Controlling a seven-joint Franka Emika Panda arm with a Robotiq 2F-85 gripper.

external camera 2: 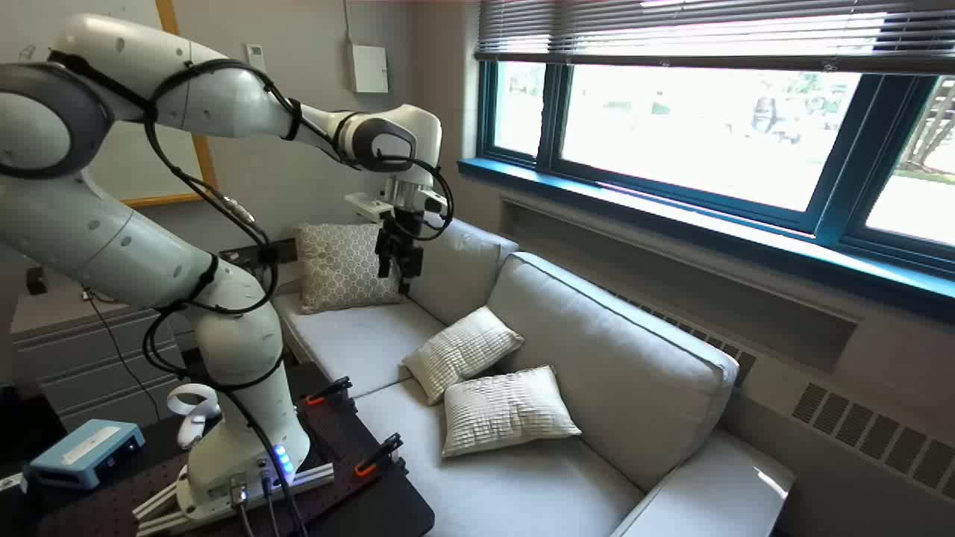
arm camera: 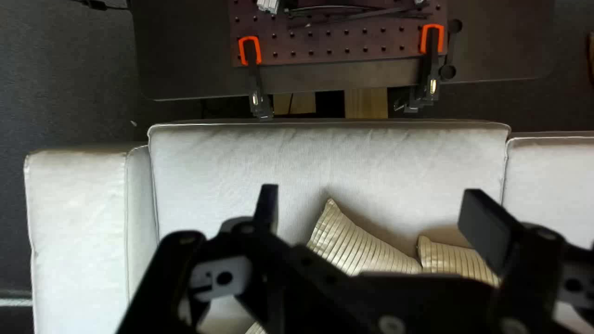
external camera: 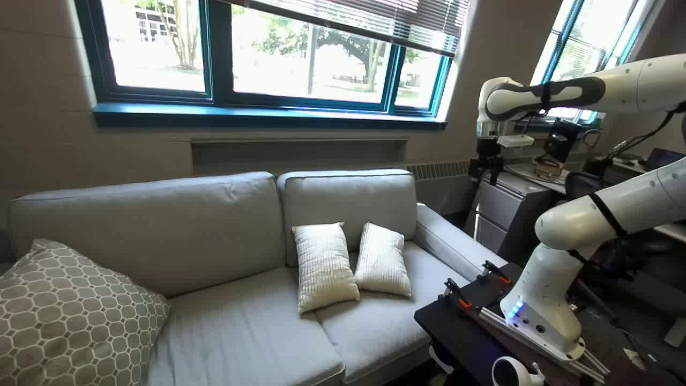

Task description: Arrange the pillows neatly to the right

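Note:
Two cream-white ribbed pillows lie on the sofa seat. The pillow nearer the patterned pillow (external camera: pixel 324 268) (external camera 2: pixel 462 350) leans askew, its upper end toward the sofa back. The pillow nearer the sofa arm (external camera: pixel 383 261) (external camera 2: pixel 507 412) lies close beside it, also askew. In the wrist view the pillow nearer the arm (arm camera: pixel 357 253) and the other pillow (arm camera: pixel 452 259) show partly; the gripper body hides the rest. My gripper (external camera: pixel 485 174) (external camera 2: pixel 398 270) hangs in the air, fingers down, above and apart from the pillows. In the wrist view the gripper (arm camera: pixel 375 211) is open and empty.
The grey sofa (external camera: pixel 230 327) has back cushions (external camera: pixel 348 198) behind the pillows and an arm (external camera: pixel 455 241) at one end. A larger lattice-patterned pillow (external camera: pixel 80 316) (external camera 2: pixel 343 268) stands at the opposite end. The black robot table (arm camera: pixel 185 69) with orange-tipped clamps (arm camera: pixel 253 51) borders the sofa's front.

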